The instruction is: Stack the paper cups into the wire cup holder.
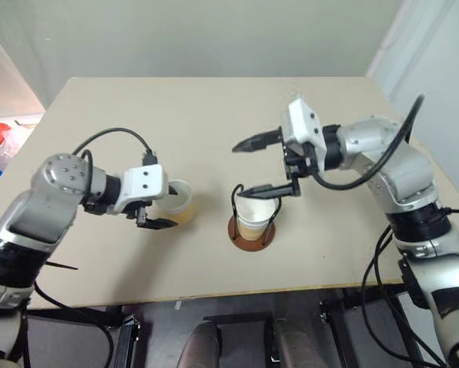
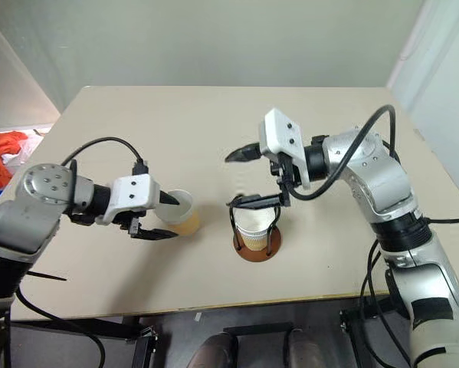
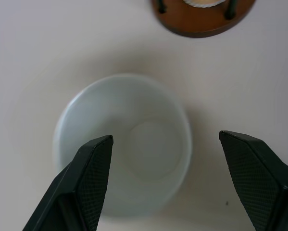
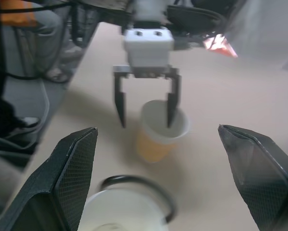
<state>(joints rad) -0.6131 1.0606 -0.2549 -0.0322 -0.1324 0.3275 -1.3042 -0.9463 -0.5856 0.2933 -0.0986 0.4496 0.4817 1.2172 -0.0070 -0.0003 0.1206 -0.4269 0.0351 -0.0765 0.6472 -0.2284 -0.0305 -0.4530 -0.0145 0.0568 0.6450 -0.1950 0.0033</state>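
Beside the wire cup holder (image 1: 252, 230), your open left claw (image 1: 154, 211) is straddling one wall of a loose paper cup (image 1: 177, 202); close squarely, probably mid-wall, while the open right claw (image 1: 263, 165) is hovering.

Silver arms, white wrist blocks, black cables, black end effector fingers (image 1: 261, 141).

Head stereo pair looks forward and down at the wire cup holder (image 1: 252, 230) from above, mid-range; left wrist cam sits close, straight down into the loose cup (image 3: 122, 144) beside the holder; right wrist cam looks across the holder at that same cup.
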